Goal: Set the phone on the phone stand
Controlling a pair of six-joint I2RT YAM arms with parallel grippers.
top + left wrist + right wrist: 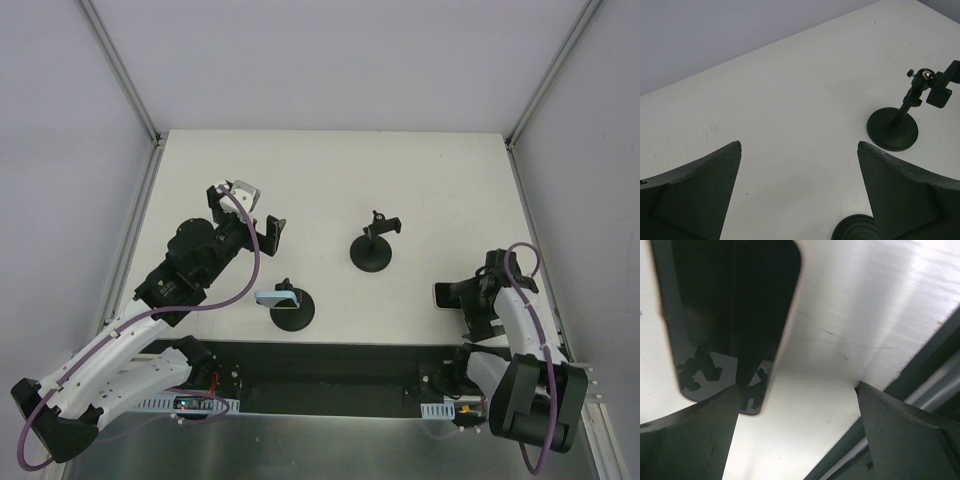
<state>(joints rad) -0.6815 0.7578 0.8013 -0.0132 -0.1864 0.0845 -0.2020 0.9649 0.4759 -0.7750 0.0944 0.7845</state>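
A phone with a dark glossy screen [725, 315] lies flat on the white table near its front right edge. In the top view only its left end [441, 295] shows beside my right gripper [462, 302]. The right gripper [797, 390] is open, low over the table, with its left finger over the phone's near corner and nothing between the jaws. An empty black phone stand [372, 245] stands mid-table and also shows in the left wrist view [895, 127]. My left gripper [258, 208] is open and empty over bare table [799, 145].
A second black stand [292, 310] near the front centre carries a light blue slab [277, 297]. Its round base shows at the bottom of the left wrist view [855, 230]. The table's front edge and a dark rail [900, 390] run close by the right gripper.
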